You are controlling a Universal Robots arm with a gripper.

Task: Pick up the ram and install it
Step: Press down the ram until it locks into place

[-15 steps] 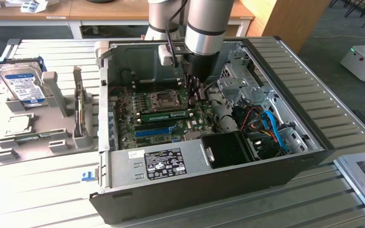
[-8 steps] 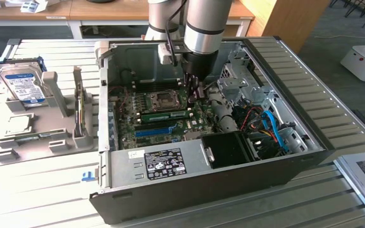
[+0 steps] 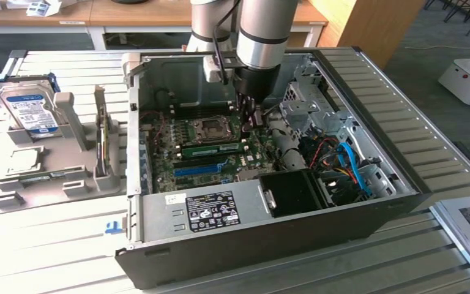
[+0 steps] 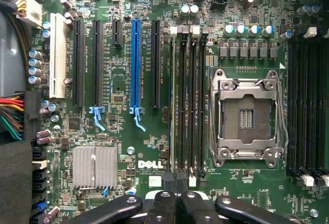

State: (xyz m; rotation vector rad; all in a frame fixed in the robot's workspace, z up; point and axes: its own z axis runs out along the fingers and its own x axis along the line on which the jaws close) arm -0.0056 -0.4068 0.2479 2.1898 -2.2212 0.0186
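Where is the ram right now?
In the exterior view the ram stands on edge on the motherboard inside the open case, between the CPU socket and the blue expansion slot.

arm (image 3: 261, 37) upright, gripper (image 4: 177, 185) pointing down, closed

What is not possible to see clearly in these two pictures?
- Wrist view: the picture's edge cuts off the base of the gripper.
- Exterior view: the arm hides the part of the motherboard behind it.
- Exterior view: the ram is too small to tell whether it is fully pushed in.
- Exterior view: the label text on the hard drive is too small to read.
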